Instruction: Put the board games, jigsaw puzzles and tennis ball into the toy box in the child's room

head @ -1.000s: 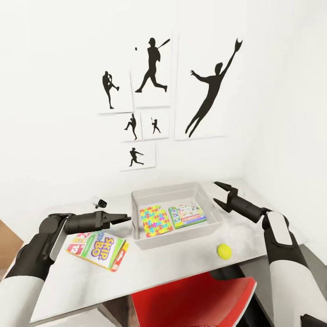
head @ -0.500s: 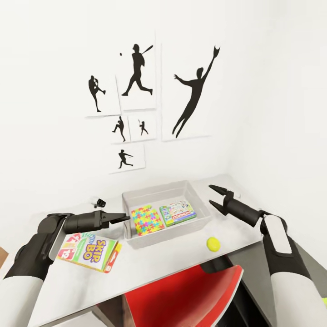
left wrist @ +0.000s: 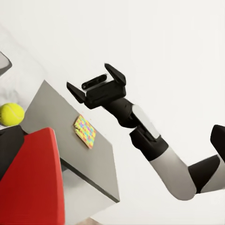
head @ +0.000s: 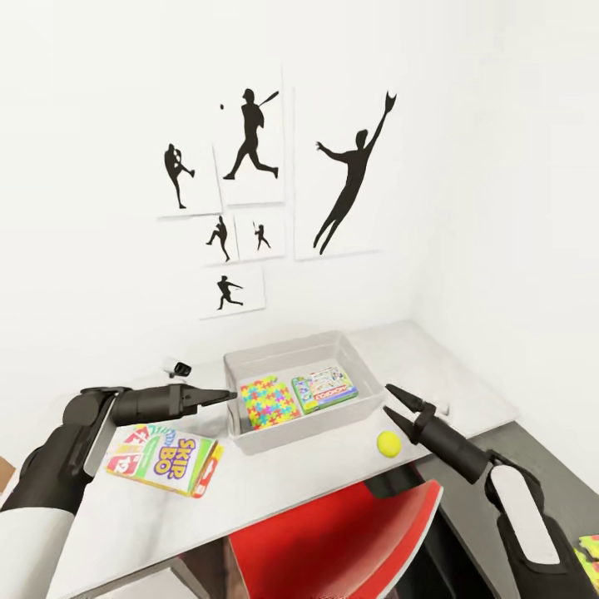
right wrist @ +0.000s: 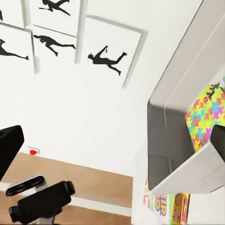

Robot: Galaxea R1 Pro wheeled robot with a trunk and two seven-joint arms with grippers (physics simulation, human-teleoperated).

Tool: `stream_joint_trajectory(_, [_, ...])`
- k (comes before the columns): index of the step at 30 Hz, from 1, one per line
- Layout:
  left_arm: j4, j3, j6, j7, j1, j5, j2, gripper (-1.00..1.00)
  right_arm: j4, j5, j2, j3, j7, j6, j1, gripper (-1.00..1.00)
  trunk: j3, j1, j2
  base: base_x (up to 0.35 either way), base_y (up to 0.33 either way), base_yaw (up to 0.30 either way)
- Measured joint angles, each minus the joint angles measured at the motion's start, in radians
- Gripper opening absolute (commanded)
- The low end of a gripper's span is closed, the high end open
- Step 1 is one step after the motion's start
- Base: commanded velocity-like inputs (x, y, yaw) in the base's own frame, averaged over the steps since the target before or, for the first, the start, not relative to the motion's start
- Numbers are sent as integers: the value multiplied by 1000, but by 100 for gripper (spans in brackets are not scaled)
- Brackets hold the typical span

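My left end effector (head: 223, 396), spread wide open and empty, hovers above the Skip-Bo box (head: 164, 459) beside the toy box (head: 297, 426). My right end effector (head: 391, 405), spread open and empty, has dropped beside the tennis ball (head: 387, 444) on the worktop (head: 274, 491), probably next.

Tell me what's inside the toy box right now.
The toy box holds one jigsaw puzzle and the green-white Monopoly box, lying flat side by side. The near wall hides the front strip of the floor. The tennis ball and Skip-Bo box are outside on the table.

Red chair (head: 333, 541), small white camera (head: 177, 367)
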Motion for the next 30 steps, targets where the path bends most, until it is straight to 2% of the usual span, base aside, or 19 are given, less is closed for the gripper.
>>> stream_joint_trajectory(2, [-8, 0, 0, 0, 1, 0, 2, 100, -4, 10, -2, 28, 19, -41, 20, 100, 1, 0, 0, -11, 8, -3])
stream_joint_trajectory(3, [-13, 0, 0, -1, 2, 1, 3, 100, -6, 29, -3, 58, 34, -82, 33, 100, 1, 0, 0, -7, 5, -2])
stream_joint_trajectory(5, [-17, 0, 0, -2, 3, 1, 4, 100, -8, 55, -4, 89, 43, -120, 42, 100, 1, 0, 0, -5, 4, -1])
stream_joint_trajectory(8, [-23, 0, 0, -17, 4, 1, 7, 100, -13, 106, -4, 132, 53, -166, 51, 100, 2, 0, 0, -3, 2, -1])
stream_joint_trajectory(10, [-25, 0, 0, -37, 5, 0, 8, 100, -23, 129, -5, 146, 57, -181, 54, 100, 2, 0, 0, -1, 0, 0])
stream_joint_trajectory(13, [-24, 1, -6, -45, 5, -5, 23, 100, -29, 138, -8, 129, 74, -193, 57, 100, 2, 0, 0, 0, 0, 0])
stream_joint_trajectory(15, [-24, 1, -6, -45, 5, -5, 23, 100, -29, 138, -7, 118, 85, -193, 57, 100, 2, 0, 0, 0, 0, 0])
stream_joint_trajectory(17, [-22, 2, -6, -45, 5, -6, 19, 100, -29, 132, -2, 111, 79, -188, 56, 100, 2, 0, 0, 0, 0, 0])
stream_joint_trajectory(30, [-19, 0, -6, -46, 5, -3, 35, 100, -29, 121, -11, 70, 53, -180, 56, 100, 3, 0, 0, 0, 0, -30])
